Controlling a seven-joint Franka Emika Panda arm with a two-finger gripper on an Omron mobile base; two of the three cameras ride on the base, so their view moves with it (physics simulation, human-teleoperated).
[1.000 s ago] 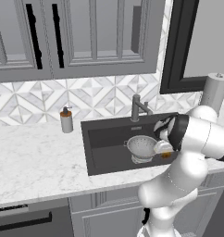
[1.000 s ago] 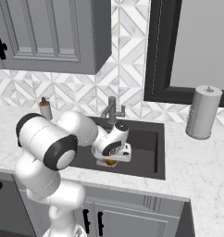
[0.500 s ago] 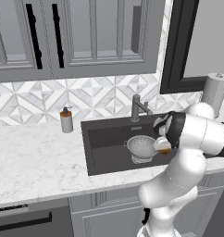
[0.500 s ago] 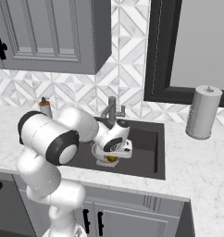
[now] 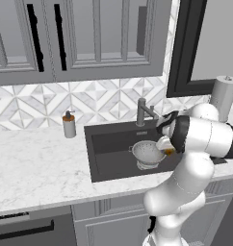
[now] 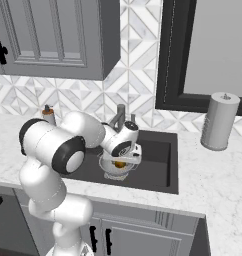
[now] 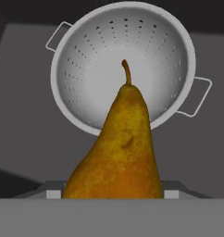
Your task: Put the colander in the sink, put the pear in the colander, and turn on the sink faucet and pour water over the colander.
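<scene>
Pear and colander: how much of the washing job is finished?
Done: the colander sits in the sink. In hand: the gripper holds the pear just above the colander, not yet dropped in. Left: release the pear, then turn on the faucet; no water is running.

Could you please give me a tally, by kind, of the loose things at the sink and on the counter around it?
Colander: 1
Pear: 1
Soap bottle: 1
Paper towel roll: 1
Total: 4
</scene>
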